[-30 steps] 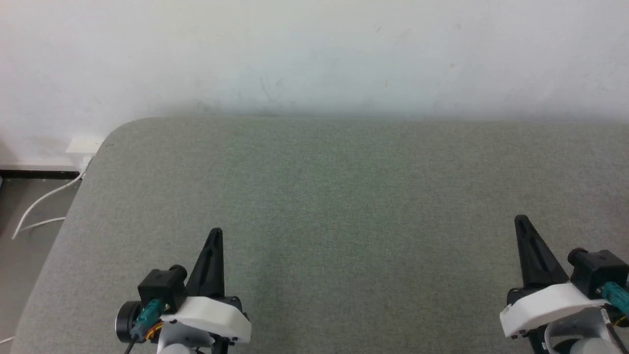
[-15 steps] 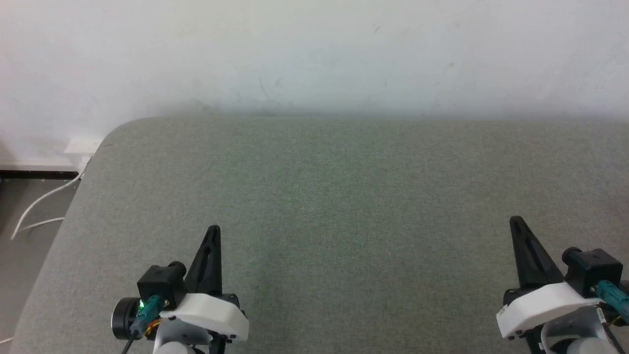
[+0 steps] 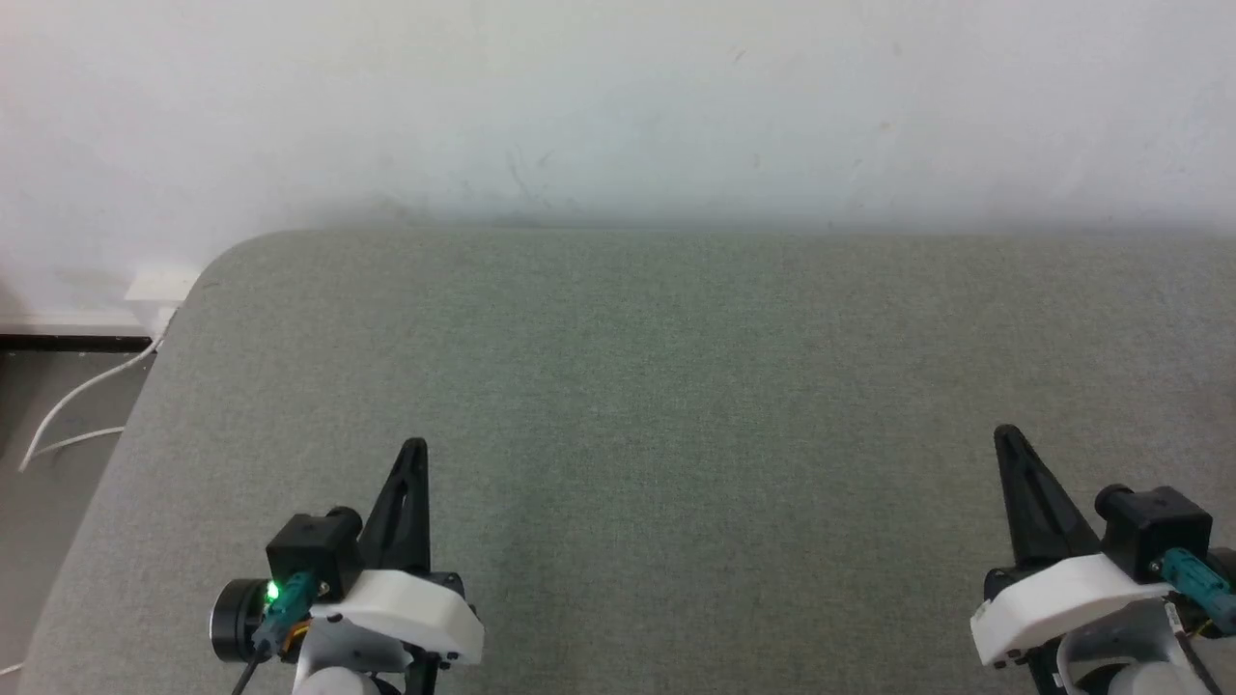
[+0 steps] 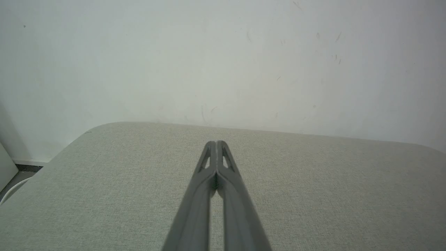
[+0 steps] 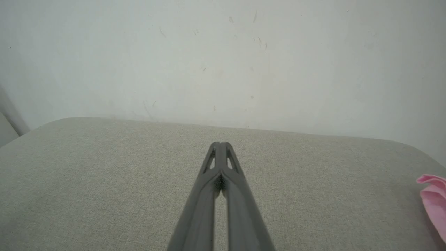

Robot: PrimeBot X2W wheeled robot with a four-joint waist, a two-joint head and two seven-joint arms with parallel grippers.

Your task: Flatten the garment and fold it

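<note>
Right wrist view catches the garment (image 5: pixel 433 202) at its far right edge: a small piece of thin, light-pink cloth, cut off by the frame. Its upper rim curls over into a soft roll, and the face below is smooth with a faint crease. It lies on the padded surface (image 5: pixel 104 181), a grey-green woven covering with rounded corners, off to the side of the right gripper (image 5: pixel 220 144) and well apart from it. How the remainder of the cloth lies cannot be told from this sliver.

The right gripper's two long dark fingers are pressed together at the tips, with only a thin slit lower down between them, and nothing is caught there. The left gripper (image 4: pixel 216 143) looks the same: tips closed tight on each other, holding nothing.

Head view shows both grippers low at either side, fingers pointing towards the white wall (image 3: pixel 618 116) behind the padded surface. A white cable (image 3: pixel 82 394) trails over the floor past the surface's left rounded corner.
</note>
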